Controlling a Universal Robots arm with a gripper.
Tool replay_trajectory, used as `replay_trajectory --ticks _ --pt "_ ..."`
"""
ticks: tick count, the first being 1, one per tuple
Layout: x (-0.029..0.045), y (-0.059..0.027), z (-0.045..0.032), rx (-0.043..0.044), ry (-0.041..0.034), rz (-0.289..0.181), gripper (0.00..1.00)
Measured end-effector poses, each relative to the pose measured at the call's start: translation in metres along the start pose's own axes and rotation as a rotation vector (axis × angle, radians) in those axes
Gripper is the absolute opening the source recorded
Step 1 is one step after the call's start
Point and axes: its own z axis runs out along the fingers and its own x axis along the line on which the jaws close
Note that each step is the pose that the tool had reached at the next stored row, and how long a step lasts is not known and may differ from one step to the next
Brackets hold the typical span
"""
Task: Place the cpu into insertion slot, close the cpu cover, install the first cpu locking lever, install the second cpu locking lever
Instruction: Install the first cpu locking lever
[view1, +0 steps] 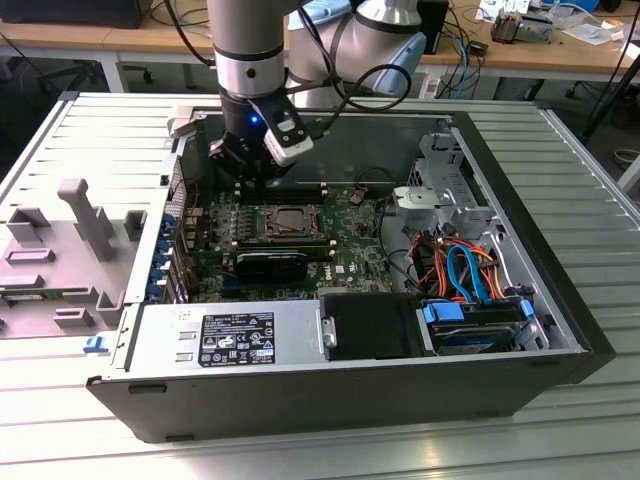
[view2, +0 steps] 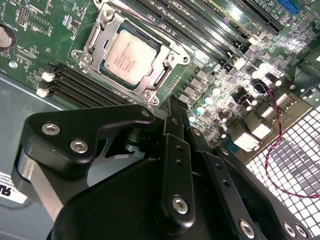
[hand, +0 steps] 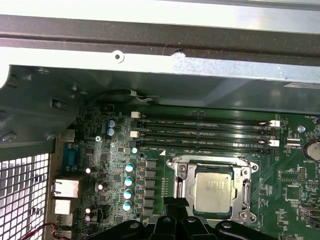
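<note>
One chip, the cpu (view2: 131, 58), already sits in the insertion slot (view2: 167, 76) under the closed cpu cover (view2: 107, 25), so lever work seems current; the gripper (view2: 176, 117), shut and empty, hovers at the socket's 6 o'clock.

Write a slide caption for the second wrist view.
The gripper hangs beside the insertion slot, where the cpu sits under the closed cpu cover.
</note>
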Motion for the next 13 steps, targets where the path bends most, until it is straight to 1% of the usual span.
replay_trajectory --ticks 4,10,13 --pt "0.0018 0.0001 0.0 -0.0001 -0.0001 0.0 0.11" --pt "0.0076 0.0006 -0.0007 -0.0002 -0.0011 0.0 0.11" --pt "0.0105 0.0023 -0.0021 -0.0006 -0.0018 0.0 0.11"
